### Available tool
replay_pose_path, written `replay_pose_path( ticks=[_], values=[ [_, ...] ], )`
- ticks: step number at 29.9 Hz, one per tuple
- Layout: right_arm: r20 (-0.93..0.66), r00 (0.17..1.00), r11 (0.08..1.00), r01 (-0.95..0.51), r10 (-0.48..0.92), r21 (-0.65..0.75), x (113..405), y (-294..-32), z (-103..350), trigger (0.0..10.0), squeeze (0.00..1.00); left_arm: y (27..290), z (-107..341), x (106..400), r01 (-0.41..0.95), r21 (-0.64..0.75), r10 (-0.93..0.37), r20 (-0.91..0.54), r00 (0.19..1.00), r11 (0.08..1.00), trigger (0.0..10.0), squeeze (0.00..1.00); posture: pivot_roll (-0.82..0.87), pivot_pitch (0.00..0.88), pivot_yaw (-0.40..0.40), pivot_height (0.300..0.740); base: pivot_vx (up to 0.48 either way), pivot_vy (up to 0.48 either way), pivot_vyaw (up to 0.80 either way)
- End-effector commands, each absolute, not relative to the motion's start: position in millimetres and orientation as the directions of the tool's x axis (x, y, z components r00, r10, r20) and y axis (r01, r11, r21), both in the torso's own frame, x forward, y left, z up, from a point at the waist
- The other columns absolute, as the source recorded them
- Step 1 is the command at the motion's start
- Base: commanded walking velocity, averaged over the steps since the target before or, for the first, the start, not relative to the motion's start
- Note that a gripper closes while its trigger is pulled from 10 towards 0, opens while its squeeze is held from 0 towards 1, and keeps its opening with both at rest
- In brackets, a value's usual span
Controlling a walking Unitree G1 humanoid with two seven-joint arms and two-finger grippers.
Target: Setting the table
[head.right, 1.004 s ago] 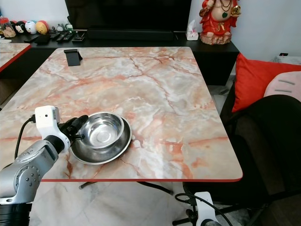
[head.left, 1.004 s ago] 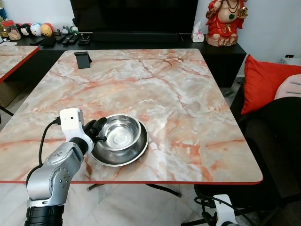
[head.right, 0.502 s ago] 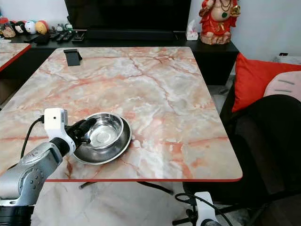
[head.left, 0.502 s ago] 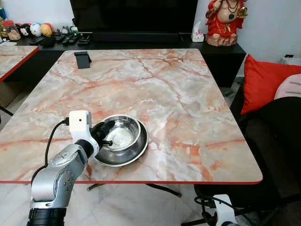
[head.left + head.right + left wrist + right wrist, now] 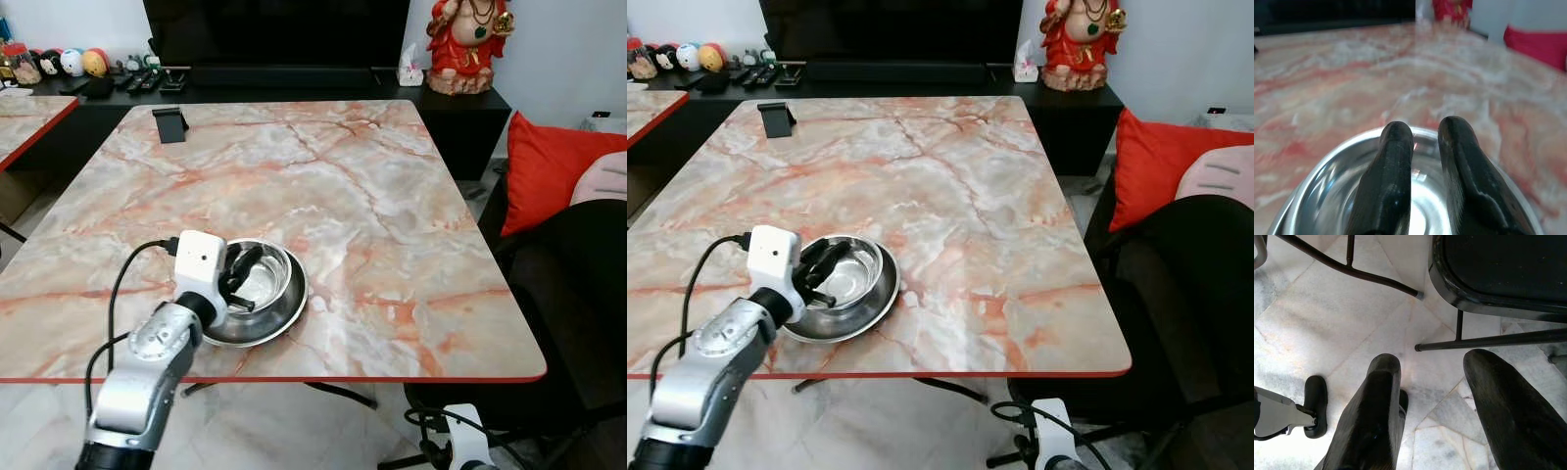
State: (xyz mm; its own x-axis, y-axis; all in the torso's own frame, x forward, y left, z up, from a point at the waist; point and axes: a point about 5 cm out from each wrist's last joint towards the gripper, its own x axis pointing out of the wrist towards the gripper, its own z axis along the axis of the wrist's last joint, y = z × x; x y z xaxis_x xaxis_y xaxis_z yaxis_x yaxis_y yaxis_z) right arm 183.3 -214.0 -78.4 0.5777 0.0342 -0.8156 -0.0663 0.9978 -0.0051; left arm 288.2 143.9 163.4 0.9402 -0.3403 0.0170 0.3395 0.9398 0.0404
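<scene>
Steel bowl (image 5: 263,285) sits nested in a shallow steel plate (image 5: 284,317) near the front left edge of the marble bench (image 5: 372,196). Left tool (image 5: 238,277) reaches over the bowl's near rim, fingers (image 5: 1393,161) close together with a narrow gap, gripping nothing, tips above the bowl's hollow. Right tool (image 5: 1432,406) hangs low beside the bench, fingers spread apart, over the pale tiled floor (image 5: 1327,328) near a black chair (image 5: 1498,269).
</scene>
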Motion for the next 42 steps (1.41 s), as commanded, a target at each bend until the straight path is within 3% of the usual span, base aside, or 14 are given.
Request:
replay_pose_path(
  ticks=[1, 9, 14, 21, 42],
  values=[
    [-0.82, 0.571, 0.997, -0.076, 0.035, -0.01, 179.8, -214.3, -79.9, 10.0, 0.0, 143.3, 166.5, 293.3, 0.312, 0.075, -0.316, 0.04, 0.948, 0.947, 10.0, 0.0, -0.02, 0.0, 0.01, 0.707, 0.0, 0.0, 0.0],
    [-0.818, 0.575, 0.998, -0.068, 0.033, -0.008, 181.3, -213.7, -79.4, 10.0, 0.0, 126.3, 160.7, 300.0, 0.404, 0.271, -0.42, 0.001, 0.908, 0.874, 10.0, 0.0, -0.02, 0.0, 0.01, 0.707, 0.0, 0.0, 0.0],
    [-0.817, 0.576, 0.998, -0.063, 0.032, -0.006, 181.9, -213.2, -79.3, 10.0, 0.0, 122.9, 155.0, 306.7, 0.459, 0.297, -0.461, -0.067, 0.885, 0.837, 10.0, 0.0, -0.03, 0.0, 0.012, 0.707, 0.0, 0.0, 0.0],
    [-0.815, 0.579, 0.998, -0.057, 0.031, -0.002, 182.6, -212.6, -79.1, 10.0, 0.0, 133.8, 158.5, 322.5, 0.416, 0.365, -0.404, -0.113, 0.908, 0.833, 10.0, 0.0, -0.03, 0.0, 0.012, 0.707, 0.0, 0.0, 0.0],
    [-0.816, 0.576, 0.998, -0.065, 0.038, 0.001, 183.4, -212.9, -78.6, 10.0, 0.0, 141.2, 170.8, 311.1, 0.62, 0.346, -0.549, -0.288, 0.785, 0.704, 10.0, 0.0, -0.01, 0.0, 0.004, 0.707, 0.0, 0.0, 0.0]
  ],
)
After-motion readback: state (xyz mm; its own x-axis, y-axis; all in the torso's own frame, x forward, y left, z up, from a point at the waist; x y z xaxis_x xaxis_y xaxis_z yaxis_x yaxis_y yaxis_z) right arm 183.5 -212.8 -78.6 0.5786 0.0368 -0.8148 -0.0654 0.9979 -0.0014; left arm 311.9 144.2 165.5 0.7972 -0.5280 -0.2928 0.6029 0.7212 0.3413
